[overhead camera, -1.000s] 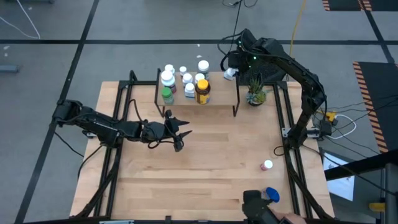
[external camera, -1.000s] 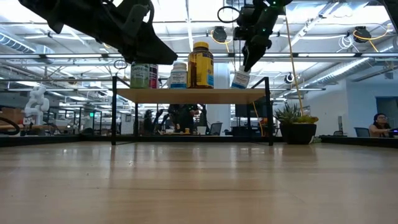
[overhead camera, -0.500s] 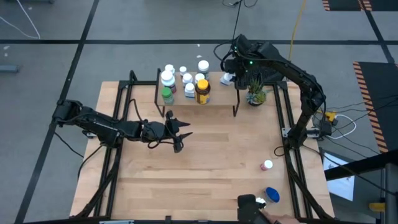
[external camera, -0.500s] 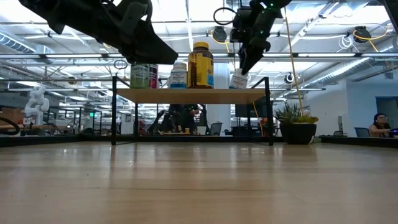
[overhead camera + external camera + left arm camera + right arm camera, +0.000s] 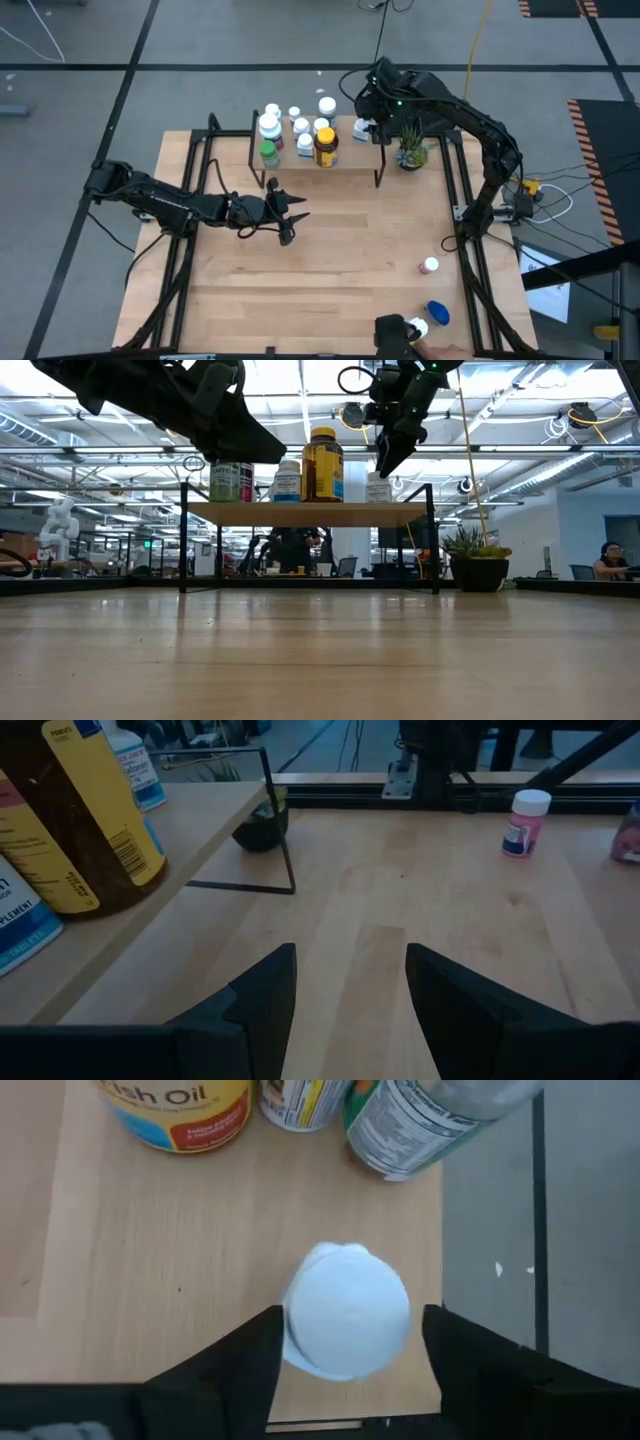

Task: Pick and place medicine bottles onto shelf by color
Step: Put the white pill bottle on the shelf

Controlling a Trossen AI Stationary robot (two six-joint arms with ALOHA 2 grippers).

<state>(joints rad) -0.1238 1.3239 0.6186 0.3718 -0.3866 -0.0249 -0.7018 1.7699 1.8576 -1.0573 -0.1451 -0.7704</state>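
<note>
The white bottle (image 5: 346, 1311) stands upright on the shelf (image 5: 350, 152) at its right end, directly below my right hand (image 5: 346, 1342), fingers apart on either side; straight up clears it. My left hand (image 5: 283, 212) waits, fingers apart, over the counter (image 5: 340, 260).

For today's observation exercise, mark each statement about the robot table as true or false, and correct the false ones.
1. A white-capped bottle stands on the shelf between the right gripper's fingers. True.
2. The left gripper holds a bottle. False: nothing is between its open fingers.
3. The potted plant sits on the shelf. False: it stands on the table beside it.
4. A pink-labelled bottle stands on the table, off the shelf. True.
</note>
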